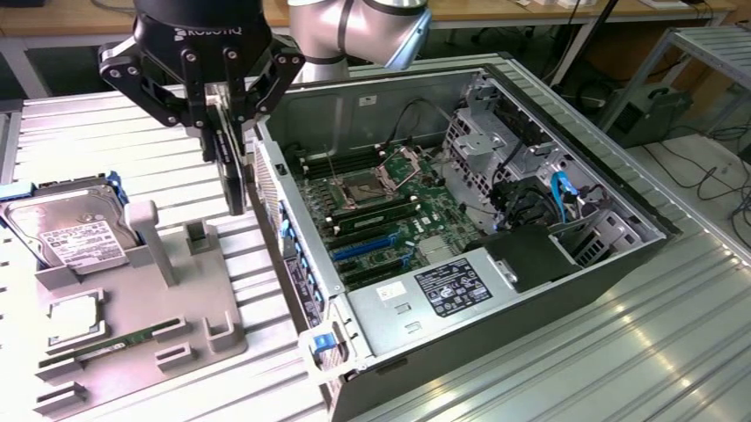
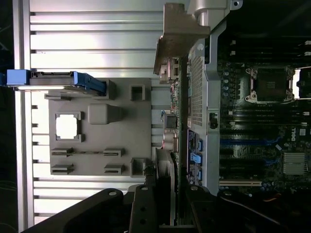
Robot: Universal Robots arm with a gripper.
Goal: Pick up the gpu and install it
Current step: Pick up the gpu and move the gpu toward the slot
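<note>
The gpu [image 1: 235,171] hangs edge-on as a thin dark card, clamped between the fingers of my gripper [image 1: 223,123], which is shut on its upper edge. It is in the air beside the grey holder tray [image 1: 223,330], just outside the open computer case's [image 1: 610,189] near side wall. In the wrist view the gpu's silver bracket [image 2: 179,39] and green board edge [image 2: 175,121] run along that case wall, with the gripper [image 2: 167,206] shut around the card. The motherboard's blue expansion slots [image 1: 369,249] lie inside the case, apart from the card.
The tray carries a silver hard drive [image 1: 65,233] in a blue frame, a CPU chip [image 1: 70,312] and a narrow green RAM stick [image 1: 118,341]. Drive cages and cables [image 1: 551,198] crowd the case's far side. Ribbed metal tabletop [image 1: 586,352] surrounds everything.
</note>
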